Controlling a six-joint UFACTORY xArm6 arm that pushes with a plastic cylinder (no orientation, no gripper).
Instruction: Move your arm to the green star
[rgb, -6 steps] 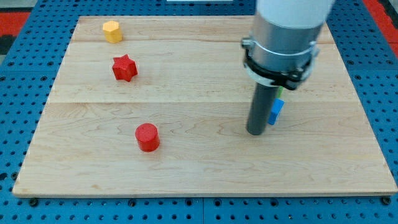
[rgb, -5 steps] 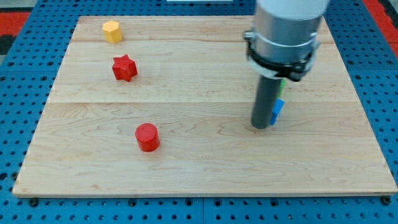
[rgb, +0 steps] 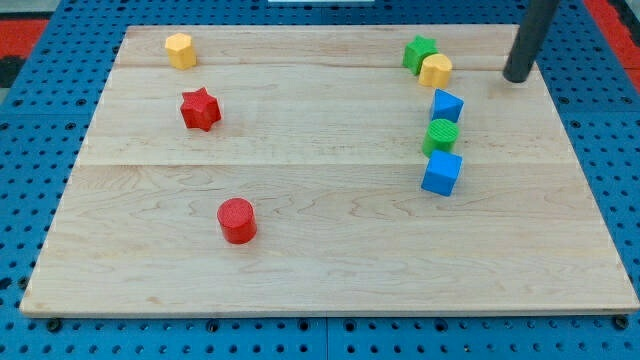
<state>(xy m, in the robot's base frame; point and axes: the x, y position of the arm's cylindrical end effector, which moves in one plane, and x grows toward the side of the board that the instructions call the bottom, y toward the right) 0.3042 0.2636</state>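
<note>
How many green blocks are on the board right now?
2: the green star at the view's top right, touching a yellow block, and a green cylinder below, between two blue blocks. None seems hidden.

The green star (rgb: 419, 52) lies flat near the table's (rgb: 300, 270) top edge, toward the view's right. It is a small bright-green block with blunt points. Its lower-right side touches, or nearly touches, a yellow block (rgb: 436, 70), which hides part of that side.
</note>
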